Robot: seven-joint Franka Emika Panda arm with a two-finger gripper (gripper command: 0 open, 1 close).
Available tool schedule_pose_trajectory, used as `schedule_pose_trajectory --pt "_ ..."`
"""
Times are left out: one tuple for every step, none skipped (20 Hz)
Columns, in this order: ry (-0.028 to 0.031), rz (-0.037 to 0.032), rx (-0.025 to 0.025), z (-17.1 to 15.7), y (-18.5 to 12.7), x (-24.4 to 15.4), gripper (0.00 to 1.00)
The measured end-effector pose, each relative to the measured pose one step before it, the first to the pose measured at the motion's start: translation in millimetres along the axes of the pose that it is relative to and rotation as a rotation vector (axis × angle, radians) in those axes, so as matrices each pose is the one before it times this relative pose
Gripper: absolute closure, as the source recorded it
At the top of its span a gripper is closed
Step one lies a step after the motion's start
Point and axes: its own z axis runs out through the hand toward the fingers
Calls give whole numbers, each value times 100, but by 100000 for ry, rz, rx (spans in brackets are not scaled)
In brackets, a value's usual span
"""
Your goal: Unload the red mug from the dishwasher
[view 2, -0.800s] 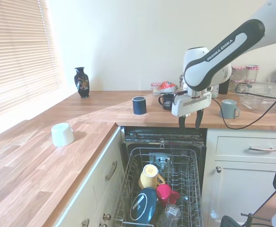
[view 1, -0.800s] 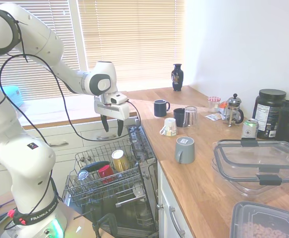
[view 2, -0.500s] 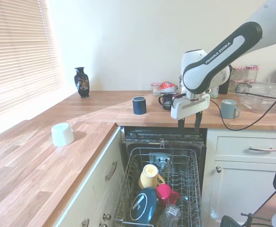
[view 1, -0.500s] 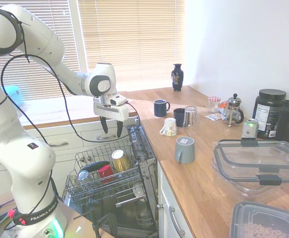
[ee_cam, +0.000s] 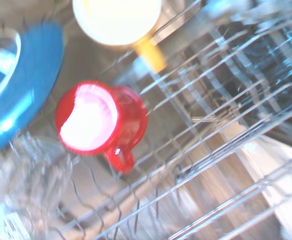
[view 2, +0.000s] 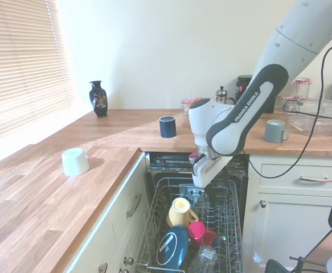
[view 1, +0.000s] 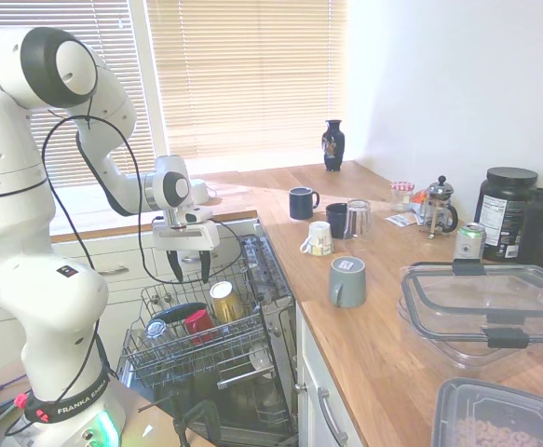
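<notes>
The red mug (view 1: 197, 323) lies on its side in the grey wire rack (view 1: 162, 354) pulled out of the open dishwasher (view 1: 269, 279), between a gold cup (view 1: 223, 300) and a dark navy dish (view 1: 176, 314). The second exterior view shows the red mug (view 2: 199, 232) below a yellow-looking cup (view 2: 180, 211). My gripper (view 1: 189, 271) hangs open over the back of the rack, above and behind the mug, with nothing between its fingers. In the wrist view the red mug (ee_cam: 100, 120) shows its open mouth and handle, blurred.
A clear glass (view 2: 203, 259) lies at the rack's front. On the wooden counter (view 1: 392, 345) stand a navy mug (view 1: 301, 202), a grey mug (view 1: 347, 281), a tipped white cup (view 1: 318, 238), a French press (view 1: 439, 207) and plastic containers (view 1: 485, 307). A white mug (view 2: 75, 161) sits on the other counter.
The arm has swung away from the counter edge and dropped lower, bringing the open gripper down over the rack. The mugs in the rack have not moved.
</notes>
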Motion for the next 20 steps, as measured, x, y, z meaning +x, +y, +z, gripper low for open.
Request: schedule_pose_trajectory --pt "619 -2058 -2615 1007 -829 -469 0" --pt "356 -1677 -2488 929 -692 -298 0" --pt "6 -1362 -2268 892 -658 -85 0" --pt "-289 -1435 -2293 855 -502 43 0" --pt "-128 -1192 -2112 763 -497 127 0" --pt "-43 -1281 -1582 690 -538 144 0" --pt "165 -1169 -1031 582 -542 140 0" --pt "356 -1069 -579 426 -580 152 0" --pt "40 -665 -113 318 -546 108 0" --pt "140 -870 210 244 -602 -10 0" --pt "542 -1312 935 247 -660 -137 0" --pt "637 -1467 792 281 -559 -193 0" --pt "492 -1649 794 417 -517 -264 0" --pt "324 -1727 328 611 -447 -311 0" --pt "212 -1820 -177 699 -353 -301 0" --pt "21 -1714 -347 789 -319 -294 0" --pt "-187 -1406 -411 779 -328 -242 0" --pt "-66 -1494 -573 716 -267 -239 0" --pt "168 -1169 -44 589 -268 -84 0" --pt "269 -1048 -340 467 -207 31 0"
